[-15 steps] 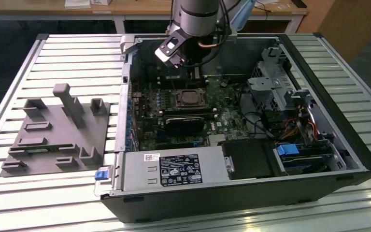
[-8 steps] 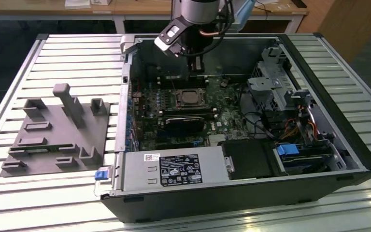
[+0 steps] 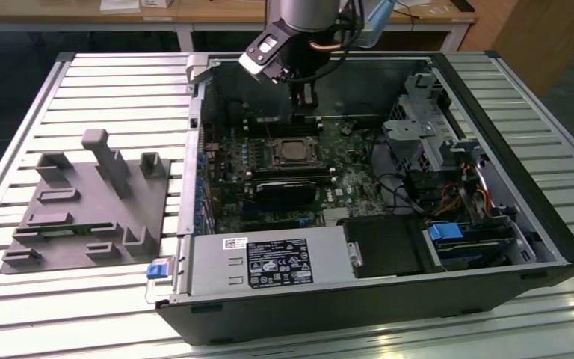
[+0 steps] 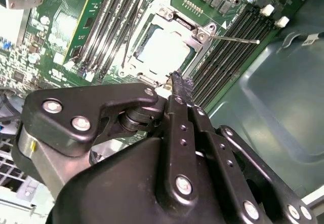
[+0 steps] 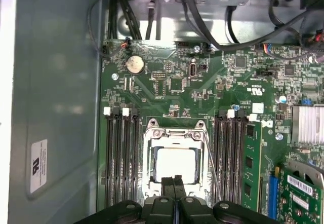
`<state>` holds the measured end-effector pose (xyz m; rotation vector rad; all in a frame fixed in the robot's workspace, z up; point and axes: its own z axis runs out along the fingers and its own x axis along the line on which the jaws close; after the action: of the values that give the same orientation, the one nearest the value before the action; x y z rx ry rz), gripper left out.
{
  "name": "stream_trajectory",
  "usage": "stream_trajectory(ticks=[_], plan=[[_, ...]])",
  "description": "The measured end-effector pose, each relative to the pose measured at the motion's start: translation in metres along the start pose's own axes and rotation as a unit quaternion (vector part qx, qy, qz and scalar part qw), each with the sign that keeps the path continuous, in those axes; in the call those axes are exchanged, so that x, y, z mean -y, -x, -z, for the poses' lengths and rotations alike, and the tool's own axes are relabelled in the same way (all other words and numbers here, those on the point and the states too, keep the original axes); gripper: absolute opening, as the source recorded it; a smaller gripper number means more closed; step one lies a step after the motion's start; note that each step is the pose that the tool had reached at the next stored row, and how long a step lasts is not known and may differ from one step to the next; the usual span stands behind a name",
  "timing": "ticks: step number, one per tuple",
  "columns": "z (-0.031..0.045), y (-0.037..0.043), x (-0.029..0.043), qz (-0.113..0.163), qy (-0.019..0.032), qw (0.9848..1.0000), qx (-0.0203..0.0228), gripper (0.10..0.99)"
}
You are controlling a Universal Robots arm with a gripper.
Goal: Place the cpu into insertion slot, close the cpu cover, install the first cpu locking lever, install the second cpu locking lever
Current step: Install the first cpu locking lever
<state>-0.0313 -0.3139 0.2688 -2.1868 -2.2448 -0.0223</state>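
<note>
The cpu (image 5: 175,164) is being held under the lowered cpu cover (image 5: 175,136), while the gripper (image 5: 174,180), closed on nothing, is being poised near a seemingly unlatched locking lever (image 5: 212,165).

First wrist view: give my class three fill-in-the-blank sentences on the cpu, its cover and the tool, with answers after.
Long black memory slots flank the cpu on ____ sides. The cpu cover is ____, not open, framing the chip's edges. The tool has its two fingers pressed ____, with no gap between them.
Missing words: both; closed; together.
</note>
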Motion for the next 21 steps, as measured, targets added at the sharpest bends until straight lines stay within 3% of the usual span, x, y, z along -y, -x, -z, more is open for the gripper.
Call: stream_trajectory(ticks=[5,21], plan=[[0.0001,0.0000,0.0000,0.040,-0.0007,0.9992,-0.0001,0.118],[0.0000,0.0000,0.0000,0.108,-0.0017,0.9942,-0.0003,0.118]])
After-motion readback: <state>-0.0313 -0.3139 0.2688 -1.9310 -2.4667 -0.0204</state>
